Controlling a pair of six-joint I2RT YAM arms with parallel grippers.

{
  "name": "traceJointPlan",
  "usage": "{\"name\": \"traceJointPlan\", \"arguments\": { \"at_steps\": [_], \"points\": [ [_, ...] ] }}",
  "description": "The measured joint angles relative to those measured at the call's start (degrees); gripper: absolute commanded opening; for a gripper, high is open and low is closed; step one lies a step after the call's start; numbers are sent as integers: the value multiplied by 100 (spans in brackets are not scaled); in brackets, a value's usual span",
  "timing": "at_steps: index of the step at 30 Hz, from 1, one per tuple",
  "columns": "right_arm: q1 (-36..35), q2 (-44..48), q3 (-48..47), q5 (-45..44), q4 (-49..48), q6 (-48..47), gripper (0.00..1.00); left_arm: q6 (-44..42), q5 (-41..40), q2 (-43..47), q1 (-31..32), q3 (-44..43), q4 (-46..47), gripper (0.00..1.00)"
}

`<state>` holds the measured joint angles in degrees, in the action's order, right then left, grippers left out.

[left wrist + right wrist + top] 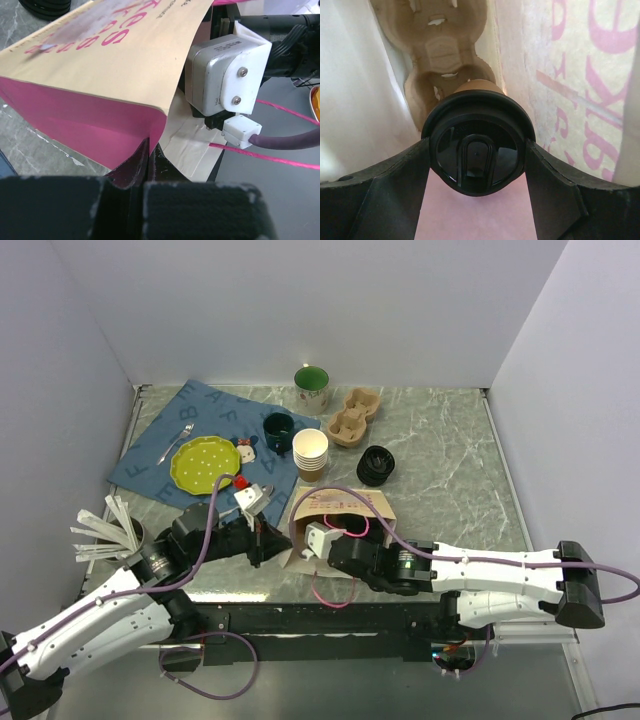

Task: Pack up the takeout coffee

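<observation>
In the bag [580,100], takeout coffee [477,150] lies before cup carrier [445,45].

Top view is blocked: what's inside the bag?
A lidded cup in the right tool, with a pulp carrier behind it. The lid hides most of the cup and whether it's seated.

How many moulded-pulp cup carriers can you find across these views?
2. One carrier lies on the table beside the green-lined mug; another carrier is inside the paper bag behind the takeout coffee. Nested ones could be hidden.

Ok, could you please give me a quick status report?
Left gripper pinching bag rim. Right gripper clamped on takeout coffee, inside bag. Pulp cup carrier just behind cup.
</observation>
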<state>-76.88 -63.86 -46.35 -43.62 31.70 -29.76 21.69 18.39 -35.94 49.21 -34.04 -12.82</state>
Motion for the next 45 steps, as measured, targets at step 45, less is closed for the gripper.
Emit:
{"name": "traceJointPlan", "arguments": {
  "at_steps": [45],
  "points": [
    [70, 317, 476, 756, -691, -481, 45, 186, -44, -17, 7, 157, 210, 1]
  ]
}}
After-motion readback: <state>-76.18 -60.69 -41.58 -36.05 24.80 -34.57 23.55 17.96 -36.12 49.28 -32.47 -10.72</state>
